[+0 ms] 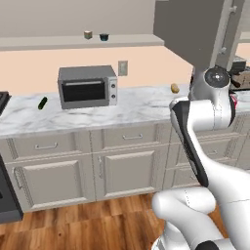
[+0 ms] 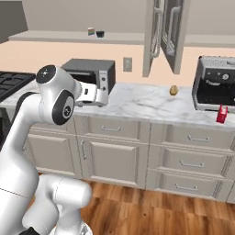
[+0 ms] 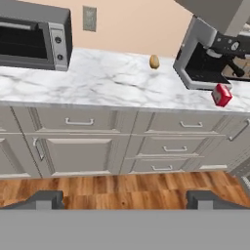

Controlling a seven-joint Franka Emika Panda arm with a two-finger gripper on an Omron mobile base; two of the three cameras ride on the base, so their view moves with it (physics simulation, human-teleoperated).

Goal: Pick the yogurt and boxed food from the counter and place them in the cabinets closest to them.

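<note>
Yogurt (image 2: 100, 34) already on cabinets (image 2: 69, 37) shelf, upper left; boxed food (image 3: 221, 94) on counter (image 3: 112, 83), right; my claw (image 3: 124, 199) released, holding nothing; 1 of 2 left.

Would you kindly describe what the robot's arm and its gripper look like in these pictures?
The arm is glossy white with rounded, bulbous segments. Dark grey round caps mark its joints, and a black strip runs along one link in the left base view. No cables show. The gripper has two small dark grey finger tips with blocky ends.
</note>
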